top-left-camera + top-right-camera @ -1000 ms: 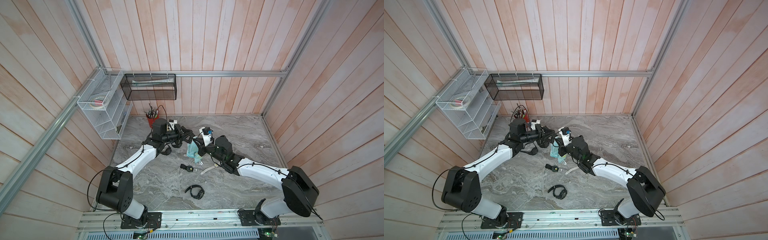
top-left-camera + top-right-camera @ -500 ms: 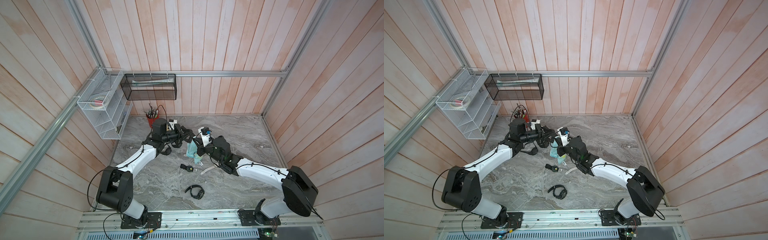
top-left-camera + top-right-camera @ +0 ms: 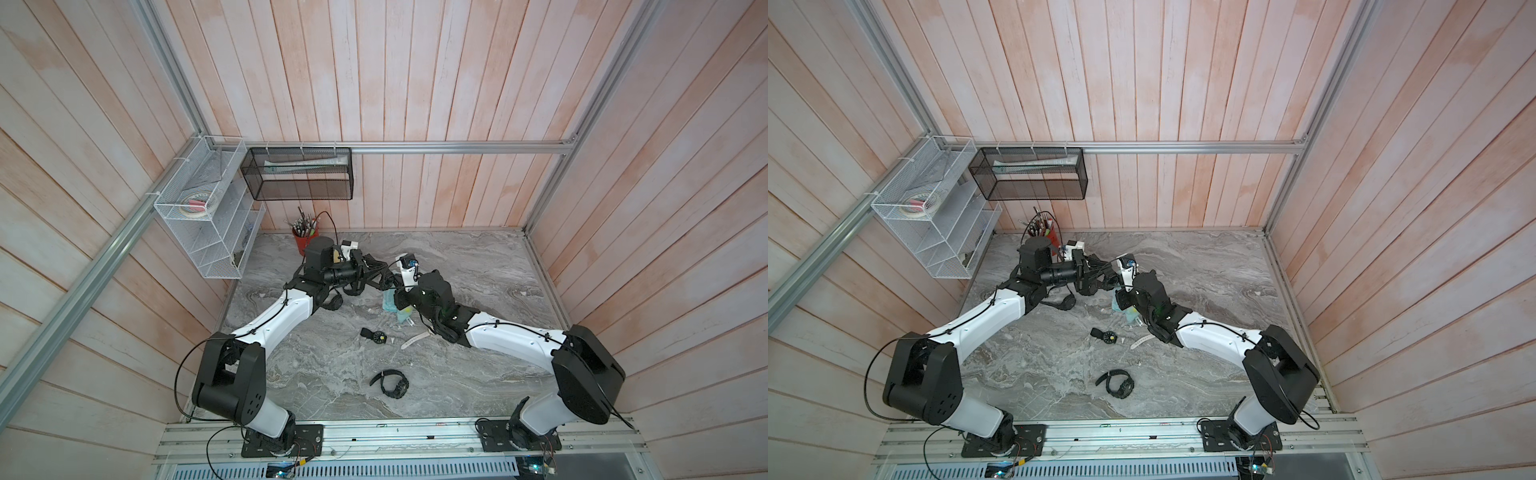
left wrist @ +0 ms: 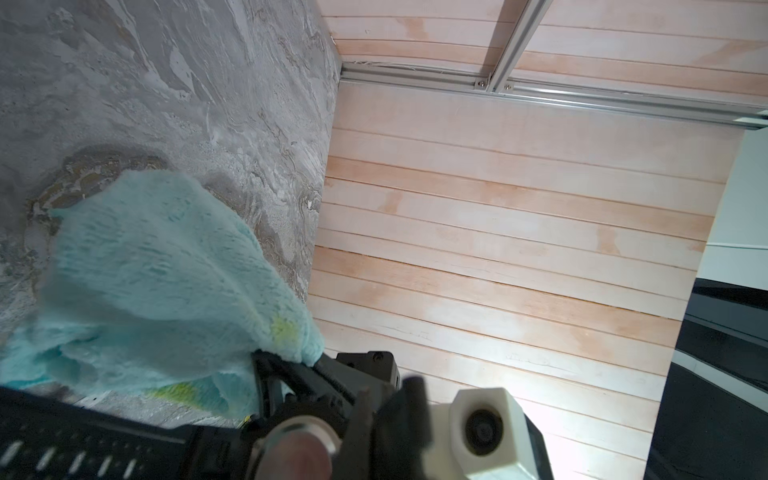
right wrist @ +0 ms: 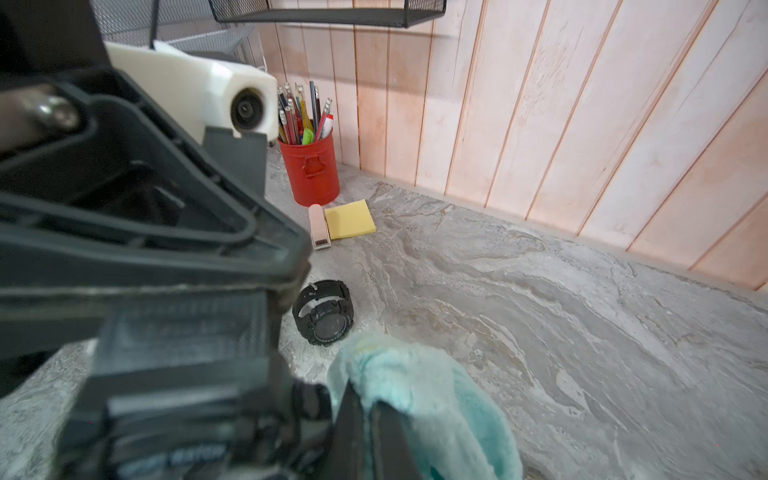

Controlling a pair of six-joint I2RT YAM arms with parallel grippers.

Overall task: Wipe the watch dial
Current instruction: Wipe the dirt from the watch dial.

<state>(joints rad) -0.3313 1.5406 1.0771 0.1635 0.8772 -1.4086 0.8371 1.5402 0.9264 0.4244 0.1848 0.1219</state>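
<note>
With the grey marbled tabletop (image 3: 478,270) read as a clock face in both top views, twelve at the back wall, a white wire rack (image 3: 199,224) is seen hung at ten o'clock. A black mesh basket (image 3: 299,174) is fixed to the wall at eleven. On the table at eleven o'clock a red metal cup of pens (image 5: 311,166) is stood. A pink stapler (image 5: 319,232) and a yellow pad of sticky notes (image 5: 349,224) are laid touching each other just beside it.

The left gripper (image 3: 380,279) is extended toward twelve o'clock. Its jaws are brought together on a black sports watch with a lettered case (image 5: 174,457), which is held above the table. A second black digital watch (image 5: 324,311) is seen lying on the table close by that gripper.

A fluffy teal cloth with yellow patches (image 4: 158,270) is pinched in the closed jaws of the right gripper (image 5: 370,419) and hung right beside the held watch. Whether cloth and dial are touching cannot be told.

Near the centre a round black dial with a short strap stub (image 3: 376,336) is laid. A looped black watch (image 3: 390,383) is laid at six o'clock. A loose white strap (image 3: 415,341) is laid just right of centre, apart from both.
</note>
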